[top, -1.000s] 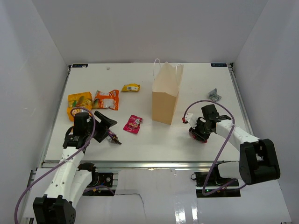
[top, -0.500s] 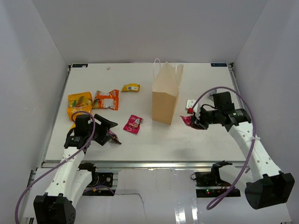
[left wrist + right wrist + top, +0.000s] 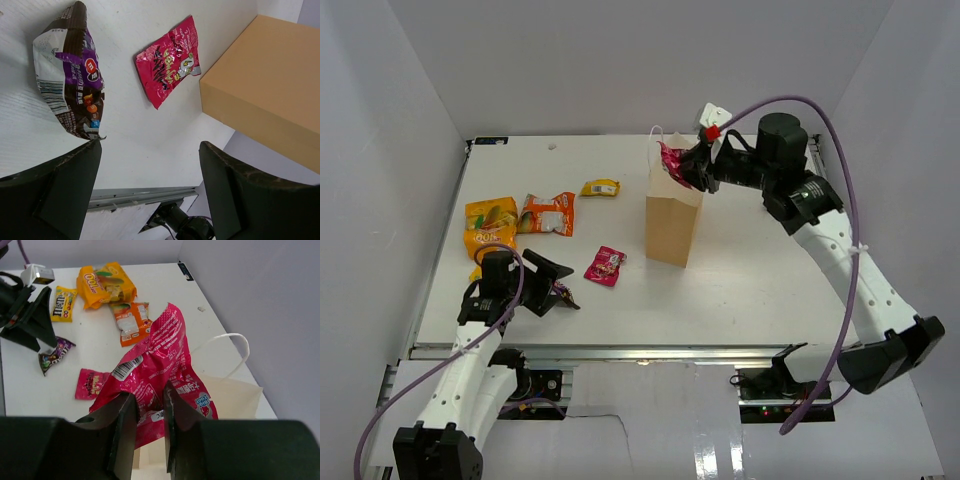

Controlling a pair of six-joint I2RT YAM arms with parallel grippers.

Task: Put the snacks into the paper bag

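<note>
The tan paper bag (image 3: 672, 225) stands upright mid-table, top open; its inside shows in the right wrist view (image 3: 232, 397). My right gripper (image 3: 688, 168) is shut on a large pink snack packet (image 3: 155, 365) and holds it just above the bag's mouth. My left gripper (image 3: 552, 283) is open and low over the table, beside a dark purple packet (image 3: 70, 85). A small pink packet (image 3: 605, 266) lies left of the bag. An orange pack (image 3: 490, 222), an orange-white packet (image 3: 548, 213) and a yellow packet (image 3: 601, 187) lie at the left.
Another yellow packet (image 3: 63, 302) lies by my left arm. The bag's white loop handle (image 3: 235, 347) stands above its rim. White walls close in the table on three sides. The right arm's purple cable (image 3: 840, 130) loops high.
My right arm lifted the large pink packet from the table right of the bag up to above the bag's mouth. My left gripper barely moved.
</note>
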